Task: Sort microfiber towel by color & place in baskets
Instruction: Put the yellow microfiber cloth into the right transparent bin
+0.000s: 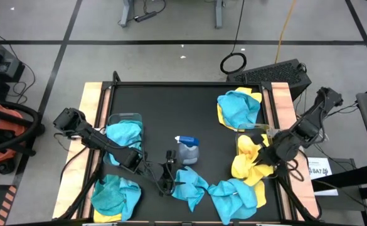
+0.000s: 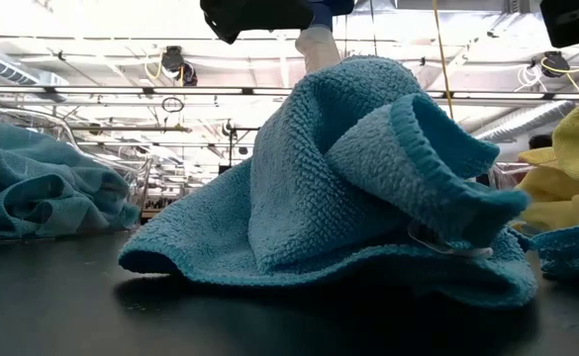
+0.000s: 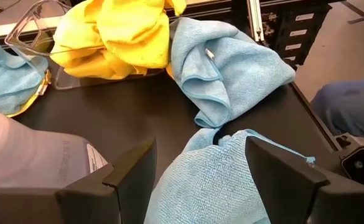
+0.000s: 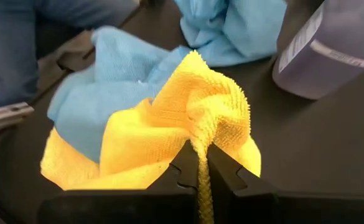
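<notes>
Teal and yellow microfiber towels lie in heaps on the black table. My left gripper (image 1: 165, 179) is open near the front middle. Its fingers hang above a crumpled teal towel (image 3: 200, 186) that lies on the table (image 1: 189, 185). My right gripper (image 1: 266, 154) is shut on a yellow towel (image 1: 247, 164) at the right side, by a clear basket (image 3: 63, 78) with yellow cloth in it. A second clear basket (image 1: 123, 119) at the left holds a teal towel (image 1: 122, 135). My right gripper pinches a bunched fold of the yellow towel (image 4: 200, 152) between its two fingertips, and a thin strip of cloth runs back between them. The fingers slant down from the table's right side. The rest of the towel spreads out crumpled beyond the fingertips, its far part over a teal towel (image 4: 107, 68).
A grey spray bottle with a blue top (image 1: 186, 149) stands mid-table, just beyond my left gripper. Teal-on-yellow heaps lie at the far right (image 1: 238, 108), near left (image 1: 114, 198) and near right (image 1: 236, 198). The wooden table edges (image 1: 92, 100) frame the mat.
</notes>
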